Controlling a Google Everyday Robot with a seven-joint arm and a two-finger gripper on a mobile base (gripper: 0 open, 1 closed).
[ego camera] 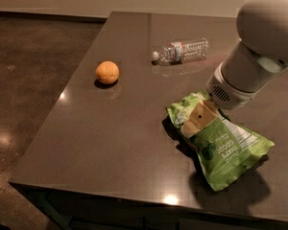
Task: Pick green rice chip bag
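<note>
The green rice chip bag (226, 153) is located on the dark desk (125, 133), toward the right front part of the surface. It is laid flat and crumpled, with one end directed toward the middle of the desk and the other toward the front right edge. A dark green round logo and a white nutrition panel are displayed on its upper face.

The hand (193, 124) is positioned on the upper left portion of the bag, in contact with its top surface. It is carried by a light grey arm (259, 56), which is seen entering from the upper right corner and is angled downward to the left. The degree of opening of the hand cannot be determined, and it cannot be told whether the bag is gripped.

An orange (107, 73) is placed on the left part of the desk, well apart from the bag. A clear plastic water bottle (181, 51) is laid on its side at the rear of the desk, cap end to the left, beyond the bag and apart from it. A glossy brown floor (33, 80) is visible to the left of the desk.
</note>
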